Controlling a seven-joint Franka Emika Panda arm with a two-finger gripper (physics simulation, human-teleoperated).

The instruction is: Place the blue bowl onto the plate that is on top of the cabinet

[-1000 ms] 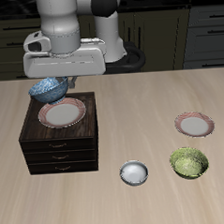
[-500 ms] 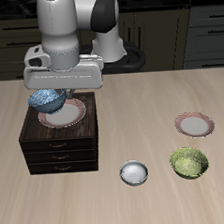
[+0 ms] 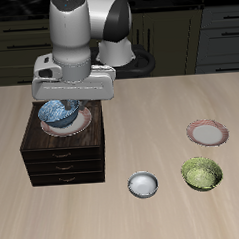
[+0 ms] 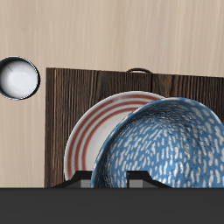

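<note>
- The blue bowl [image 3: 58, 112] is small and round, with blue and white blotches inside and out.
- In the wrist view the blue bowl [image 4: 162, 144] shows little white dashes all over its blue inside.
- The claw [image 3: 63, 101] is open around the bowl's rim and is letting it go over the plate [image 3: 80, 122].
- I cannot tell if the bowl touches the plate.
- The plate [image 4: 101, 131] is cream-white with reddish-brown rings at its rim, and it is wider than the bowl.
- The plate sits on top of the cabinet [image 3: 64, 155], which is dark brown wood with three thin drawers and small curved handles.
- The cabinet [image 4: 79, 87] stands about halfway between the back edge and the front edge of the surface [image 3: 151, 110].
- The surface is pale wood.
- A small grey-white bowl [image 3: 144, 184] sits near the front edge.
- A green speckled bowl [image 3: 201, 173] sits beside it, also near the front edge.
- A pink-rimmed plate [image 3: 208, 133] lies just behind the green bowl.
- Dark cupboards [image 3: 216, 25] fill the room behind the surface.
</note>
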